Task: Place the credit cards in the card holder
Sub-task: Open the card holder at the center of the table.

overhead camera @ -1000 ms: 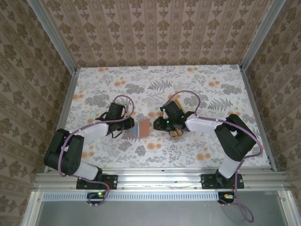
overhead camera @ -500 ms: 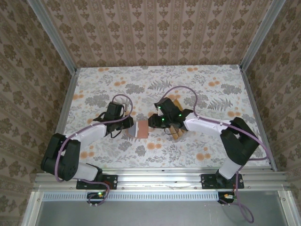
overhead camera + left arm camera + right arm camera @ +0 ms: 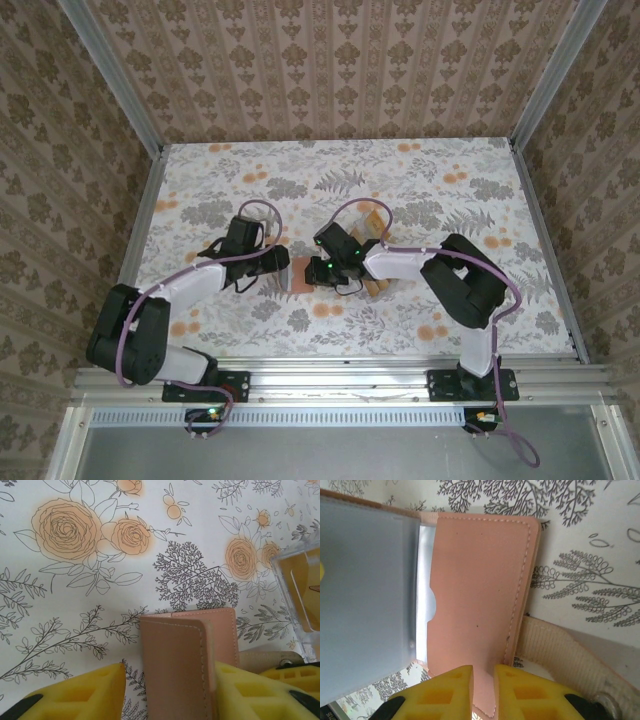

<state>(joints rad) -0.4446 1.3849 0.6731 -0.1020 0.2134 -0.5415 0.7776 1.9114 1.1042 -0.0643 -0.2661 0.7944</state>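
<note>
Evidently the card holder [image 3: 480,580] lay open between my grippers: I logged the right gripper [image 3: 483,672] partly shut over its pink flap, the left gripper [image 3: 170,667] straddling it wide, unclamped.

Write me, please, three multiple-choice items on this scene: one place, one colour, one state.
1. The holder lies: A) between the left gripper and right gripper; B) at the far edge; C) far off to the right.
2. The fingertips are: A) black; B) yellow; C) blue.
3. The right gripper is: A) wide open; B) shut on nothing; C) partly shut over the holder.
Answers: 1 A, the top view shows it between them. 2 B, both wrist views show yellow. 3 C, its fingertips stand slightly apart over the holder's flap.
</note>
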